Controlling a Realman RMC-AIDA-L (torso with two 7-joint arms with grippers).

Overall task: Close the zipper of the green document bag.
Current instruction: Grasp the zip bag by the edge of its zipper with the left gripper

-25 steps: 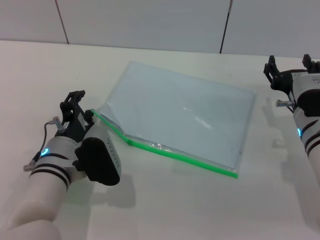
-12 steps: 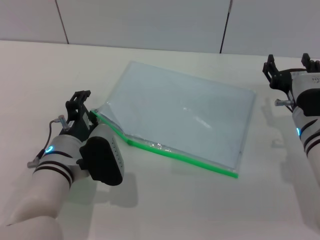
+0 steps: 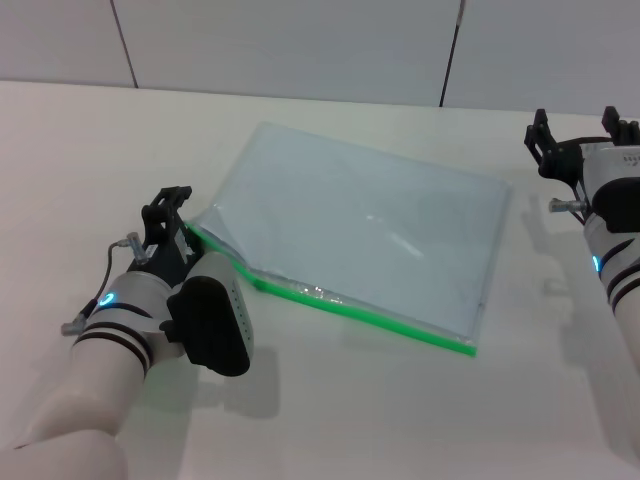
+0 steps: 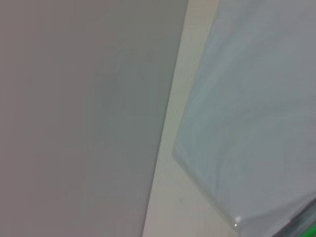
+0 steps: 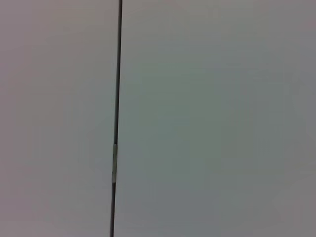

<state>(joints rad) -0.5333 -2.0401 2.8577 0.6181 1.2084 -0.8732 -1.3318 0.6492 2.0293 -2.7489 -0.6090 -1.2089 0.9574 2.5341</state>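
Pale wall panels (image 3: pixel 300 45) rise behind a white desk (image 3: pixel 380 420). On it the green document bag (image 3: pixel 370 230) lies flat at the centre, its zipper (image 3: pixel 340 305) running along the near edge, lifted and kinked at the left corner. The left gripper (image 3: pixel 172 205) sits right at that raised corner, touching or nearly so; it is partly open. The right gripper (image 3: pixel 578 140) hovers well apart, beyond the bag's far right corner, fingers spread and empty.
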